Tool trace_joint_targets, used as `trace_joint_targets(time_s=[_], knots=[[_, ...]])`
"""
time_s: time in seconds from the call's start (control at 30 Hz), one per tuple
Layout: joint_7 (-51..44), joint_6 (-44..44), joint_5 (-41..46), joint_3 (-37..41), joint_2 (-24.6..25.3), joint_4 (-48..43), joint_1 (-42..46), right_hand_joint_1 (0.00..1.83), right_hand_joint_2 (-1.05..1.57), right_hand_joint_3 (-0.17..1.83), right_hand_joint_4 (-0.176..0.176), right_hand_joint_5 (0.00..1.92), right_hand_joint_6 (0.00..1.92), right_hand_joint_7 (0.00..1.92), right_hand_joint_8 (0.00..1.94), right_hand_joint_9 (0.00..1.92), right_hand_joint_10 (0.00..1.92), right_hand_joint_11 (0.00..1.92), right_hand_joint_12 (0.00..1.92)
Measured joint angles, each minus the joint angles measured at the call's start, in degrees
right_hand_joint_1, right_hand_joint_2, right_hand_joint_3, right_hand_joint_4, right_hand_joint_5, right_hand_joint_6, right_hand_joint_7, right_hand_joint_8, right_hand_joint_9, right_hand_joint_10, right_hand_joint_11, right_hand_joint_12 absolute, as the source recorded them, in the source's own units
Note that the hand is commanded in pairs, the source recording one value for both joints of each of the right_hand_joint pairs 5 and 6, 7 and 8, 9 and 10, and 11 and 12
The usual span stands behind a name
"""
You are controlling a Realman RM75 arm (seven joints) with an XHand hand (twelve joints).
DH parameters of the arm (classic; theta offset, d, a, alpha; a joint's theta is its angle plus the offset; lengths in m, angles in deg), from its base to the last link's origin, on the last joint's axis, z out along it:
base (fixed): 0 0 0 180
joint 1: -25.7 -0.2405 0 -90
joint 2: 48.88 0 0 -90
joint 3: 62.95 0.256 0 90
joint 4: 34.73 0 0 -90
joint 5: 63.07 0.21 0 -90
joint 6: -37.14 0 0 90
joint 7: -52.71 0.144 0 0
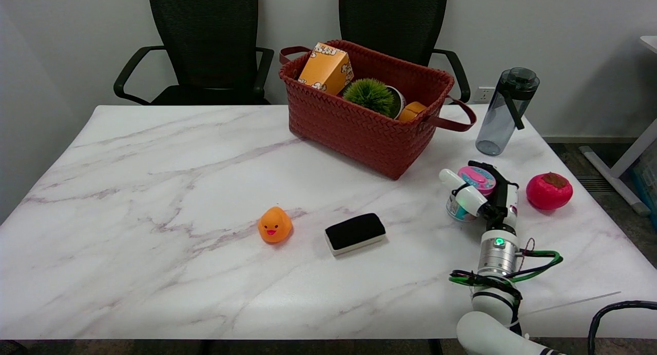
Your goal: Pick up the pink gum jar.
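The pink gum jar [477,180] has a pink lid and a white and teal body. It stands at the table's right side, between the basket and the red fruit. My right hand [490,196] reaches in from the lower right and grips it. The white thumb presses its left side and the black fingers [494,171] curl over its far side. The jar's base looks to be at table level; I cannot tell whether it still touches. The hand hides the jar's right side.
A red woven basket [359,129] holding an orange box and a green ball stands behind and to the left. A grey water bottle [505,111] stands behind the jar, and a red persimmon [548,191] lies to its right. An orange duck [274,224] and a black eraser [355,233] lie near the middle.
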Motion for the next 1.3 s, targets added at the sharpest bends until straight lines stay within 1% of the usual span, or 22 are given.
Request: trace_joint_targets(time_s=[0.1,0.27,0.37,0.87,1.03,1.3], knots=[[0.5,0.0,0.0,0.0,0.0,0.0,0.0,1.07,0.75,-0.17,0.0,0.8,0.8,1.16,1.16,0.88,0.88,0.83,0.83],[1.1,0.0,0.0,-0.1,0.0,-0.1,0.0,1.07,0.76,-0.17,0.0,0.9,0.9,1.18,1.18,0.9,0.9,0.86,0.86],[1.3,0.0,-0.3,-0.1,0.0,-0.2,0.0,1.06,0.77,-0.17,0.0,0.92,0.92,1.18,1.18,0.91,0.91,0.88,0.88],[1.7,0.8,-5.4,0.8,-1.0,-4.0,0.0,1.06,0.81,-0.17,0.0,0.93,0.93,1.2,1.2,0.93,0.93,0.95,0.95],[1.7,0.9,-8.1,1.6,-1.7,-6.0,0.0,1.06,0.81,-0.17,0.0,0.92,0.92,1.2,1.2,0.93,0.93,1.03,1.03],[1.7,0.7,-12.1,3.9,-2.7,-9.3,-0.1,1.07,0.81,-0.17,0.0,0.91,0.91,1.2,1.2,0.94,0.94,1.09,1.09]])
